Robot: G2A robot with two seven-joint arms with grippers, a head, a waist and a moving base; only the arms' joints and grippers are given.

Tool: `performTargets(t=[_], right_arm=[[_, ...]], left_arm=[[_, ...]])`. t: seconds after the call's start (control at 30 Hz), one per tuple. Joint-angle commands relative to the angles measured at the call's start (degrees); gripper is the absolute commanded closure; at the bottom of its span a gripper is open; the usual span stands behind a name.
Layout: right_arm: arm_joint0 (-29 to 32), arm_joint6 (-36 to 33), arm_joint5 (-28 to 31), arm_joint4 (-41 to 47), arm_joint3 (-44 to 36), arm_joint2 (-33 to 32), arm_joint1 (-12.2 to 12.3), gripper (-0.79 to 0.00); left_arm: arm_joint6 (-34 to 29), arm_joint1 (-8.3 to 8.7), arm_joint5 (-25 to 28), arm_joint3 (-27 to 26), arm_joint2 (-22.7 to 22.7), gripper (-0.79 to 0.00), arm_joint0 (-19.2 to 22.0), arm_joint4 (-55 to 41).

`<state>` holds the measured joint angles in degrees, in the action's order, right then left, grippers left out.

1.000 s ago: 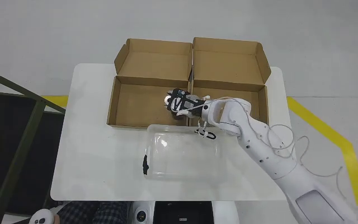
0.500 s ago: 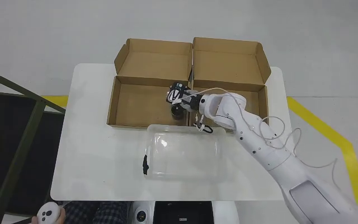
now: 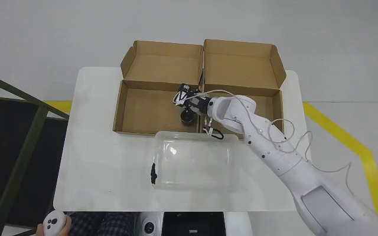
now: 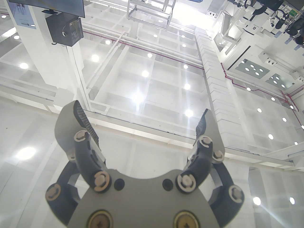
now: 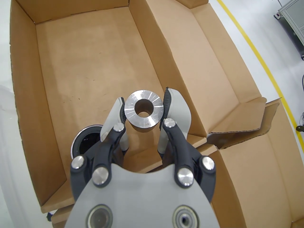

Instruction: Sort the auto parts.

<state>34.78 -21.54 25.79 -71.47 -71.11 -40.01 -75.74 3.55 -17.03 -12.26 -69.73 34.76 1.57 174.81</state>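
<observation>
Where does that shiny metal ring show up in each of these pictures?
Top view: ring in the right pincer, above the left box, near its right wall.
Right wrist view: ring held in the pincer, over the box floor.
Left wrist view: faces the ceiling, away from the table.
Shared landmark: the left box.

counting now: one box [image 3: 147, 112], a second box [image 3: 239, 71], one clear bin [image 3: 195, 171], one metal ring [image 5: 144, 109], one black part [image 3: 152, 173].
</observation>
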Motion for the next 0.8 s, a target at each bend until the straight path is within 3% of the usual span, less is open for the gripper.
performTargets(t=[0.0,0.43,0.77], right_arm=[[-0.09,-0.55,-0.25,-0.21,0.28,0.06,-0.20,-0.222],[-0.17,-3.34,-0.62,-0.65,1.36,-0.75,-1.14,-0.286],[1.75,-2.98,1.06,-1.81,-5.19,-3.79,-0.51,-0.305]], left_arm=[[0.00,0.00,0.00,0.00,0.00,-0.785,0.00,0.00],[0.00,0.00,0.00,0.00,0.00,-0.785,0.00,0.00],[0.00,0.00,0.00,0.00,0.00,-0.785,0.00,0.00]])
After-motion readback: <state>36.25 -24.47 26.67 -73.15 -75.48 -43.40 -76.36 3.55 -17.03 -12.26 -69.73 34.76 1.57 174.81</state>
